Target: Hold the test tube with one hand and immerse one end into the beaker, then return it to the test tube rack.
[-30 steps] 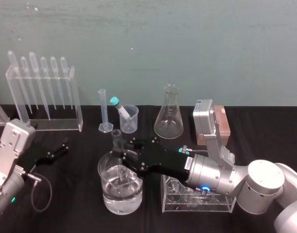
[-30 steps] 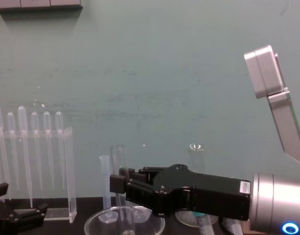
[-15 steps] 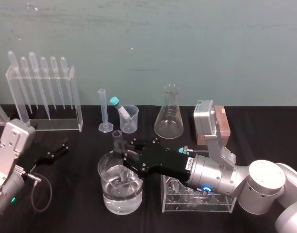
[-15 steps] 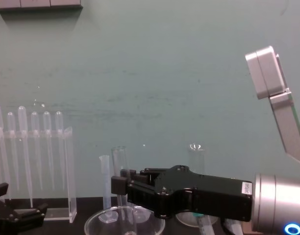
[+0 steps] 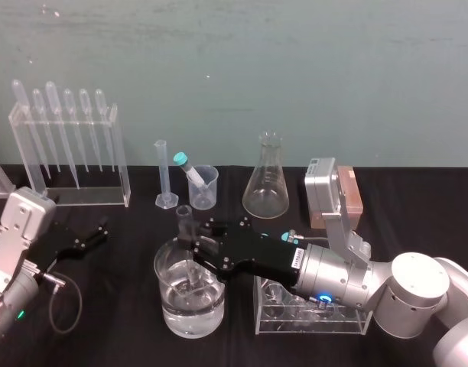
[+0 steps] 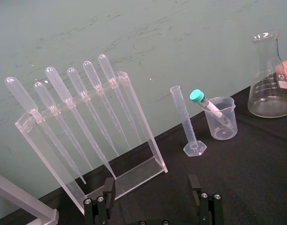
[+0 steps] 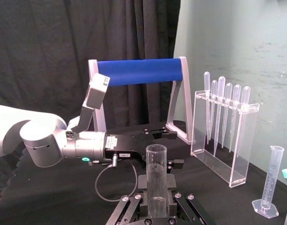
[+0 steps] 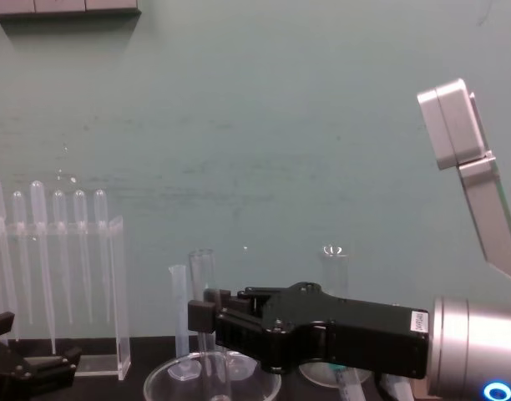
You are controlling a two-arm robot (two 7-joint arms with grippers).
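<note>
We note right gripper (image 5: 194,243) over beaker (image 5: 168,304): jaws clamped on test tube (image 5: 185,222), tube upright between them, lower end in water (image 5: 194,312). Held still above table: left gripper (image 5: 95,235), jaws apart.

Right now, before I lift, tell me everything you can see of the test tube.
The test tube is a slim, clear glass tube, open and uncapped at the top. It stands nearly upright. The right hand is shut on it below the rim. Its lower end sits inside the beaker, which holds clear liquid; whether the tip touches the bottom is unclear.
</note>
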